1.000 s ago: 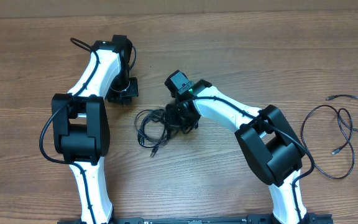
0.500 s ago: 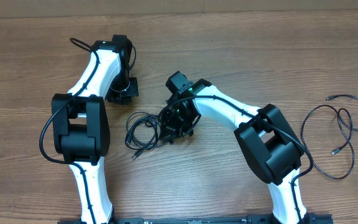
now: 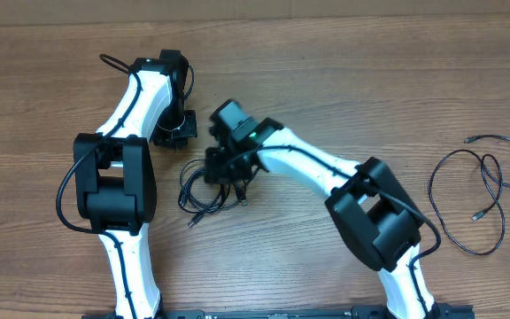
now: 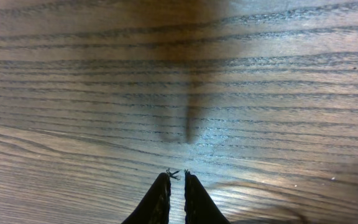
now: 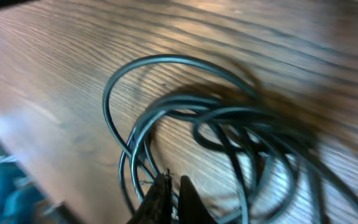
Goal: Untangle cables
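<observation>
The right end effector point(image 5: 170, 182) is closed, its tips down among the tangled cables point(image 3: 195, 190) at mid-counter point(image 3: 343, 80) (whether a strand is pinched cannot be told). The left end effector point(image 4: 176, 177), closed and empty, hovers over bare wood nearby. Another cable point(image 3: 481, 190) lies well apart at the right.

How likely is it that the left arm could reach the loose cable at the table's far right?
Probably not. The left end effector sits far across the table from that loose cable, and the right arm lies stretched between them, much nearer to it.
</observation>
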Motion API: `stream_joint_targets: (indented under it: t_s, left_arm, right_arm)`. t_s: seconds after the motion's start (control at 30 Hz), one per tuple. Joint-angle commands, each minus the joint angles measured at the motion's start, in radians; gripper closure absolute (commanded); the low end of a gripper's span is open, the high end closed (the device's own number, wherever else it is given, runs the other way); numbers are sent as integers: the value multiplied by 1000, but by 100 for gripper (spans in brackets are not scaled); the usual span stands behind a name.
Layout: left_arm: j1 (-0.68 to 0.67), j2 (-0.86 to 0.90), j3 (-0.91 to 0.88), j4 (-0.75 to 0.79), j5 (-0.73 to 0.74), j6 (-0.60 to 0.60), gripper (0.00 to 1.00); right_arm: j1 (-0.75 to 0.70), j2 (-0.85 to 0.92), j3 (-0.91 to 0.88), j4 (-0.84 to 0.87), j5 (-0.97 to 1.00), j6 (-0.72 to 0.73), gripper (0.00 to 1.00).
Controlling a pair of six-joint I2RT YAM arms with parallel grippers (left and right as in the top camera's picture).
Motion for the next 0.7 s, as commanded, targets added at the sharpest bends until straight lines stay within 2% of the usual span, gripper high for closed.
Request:
stream_joint_targets:
  t_s: [0.0, 0.13, 0.27, 0.4, 0.67]
  left_arm:
    - [1, -22, -12, 0, -14, -14, 87]
    - [1, -22, -12, 0, -13, -14, 86]
    - [1, -22, -12, 0, -13, -14, 86]
    - [1, -22, -12, 0, -13, -14, 86]
    - [1, -22, -12, 0, -12, -14, 86]
  right_arm:
    - [39, 3, 2, 33, 193, -13, 92]
    - [56, 4, -11, 100, 275, -12, 88]
    - [56, 18, -11, 147, 286, -12, 96]
    - [56, 49, -11, 162, 305, -13, 96]
    - [8, 73, -11, 110, 477, -11, 96]
